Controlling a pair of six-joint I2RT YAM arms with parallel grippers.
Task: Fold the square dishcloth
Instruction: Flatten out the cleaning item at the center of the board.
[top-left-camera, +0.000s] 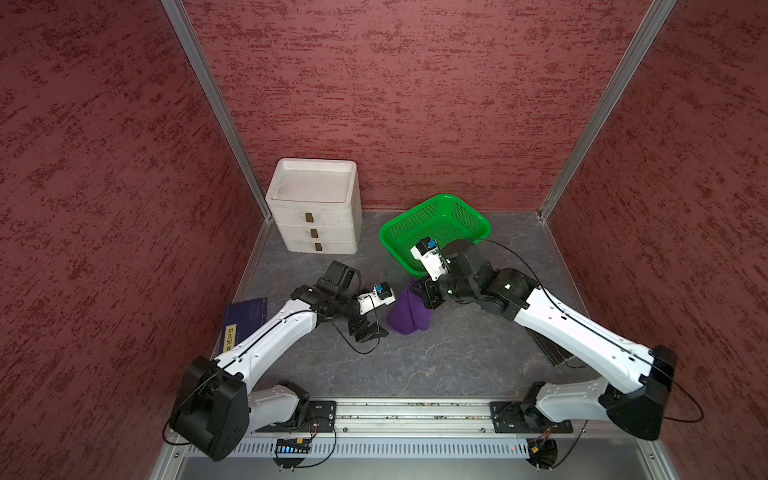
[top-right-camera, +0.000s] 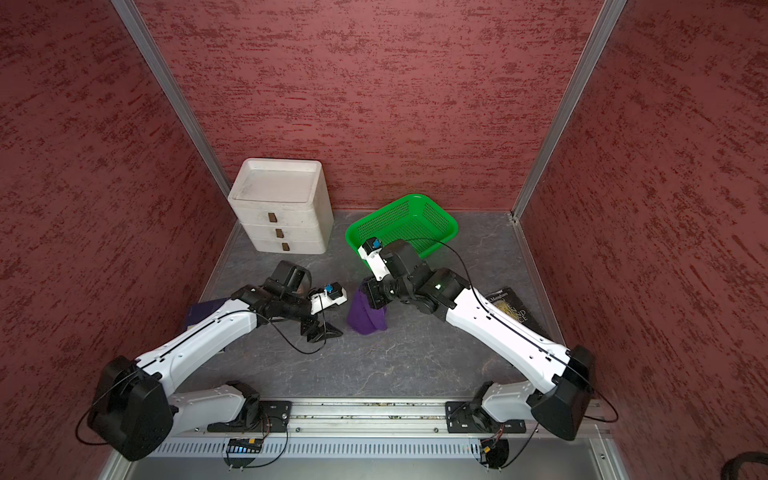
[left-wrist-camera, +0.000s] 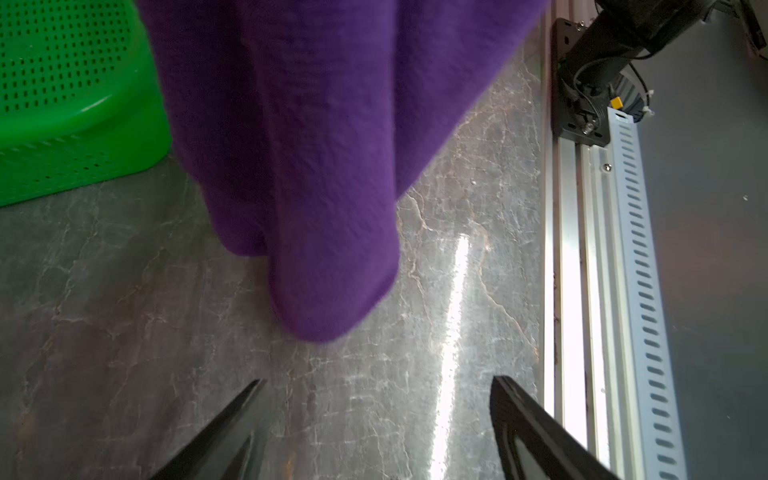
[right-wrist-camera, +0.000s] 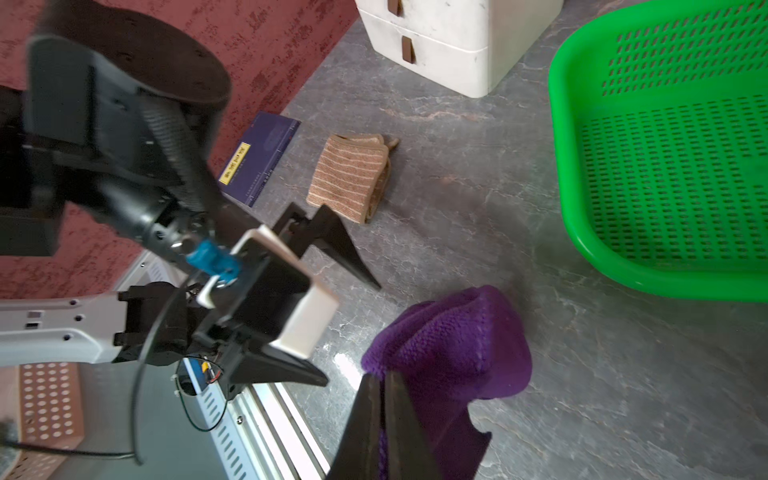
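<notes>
Nearest me, my left claw (left-wrist-camera: 376, 399) is spread and holds nothing, just left of the dishcloth (top-left-camera: 409, 316). The cloth hangs in a bunch over the middle of the worktop (top-left-camera: 415, 365), and I cannot tell whether its lower end touches. My right claw (right-wrist-camera: 382, 382) is pinching its top. I judge the fold hardly begun: no flat layers, no matched edges. Laying it out and folding are left. A basket (top-left-camera: 440, 224) sits beyond.

Purple dishcloth (top-left-camera: 409, 316) hangs bunched in vertical folds.
</notes>
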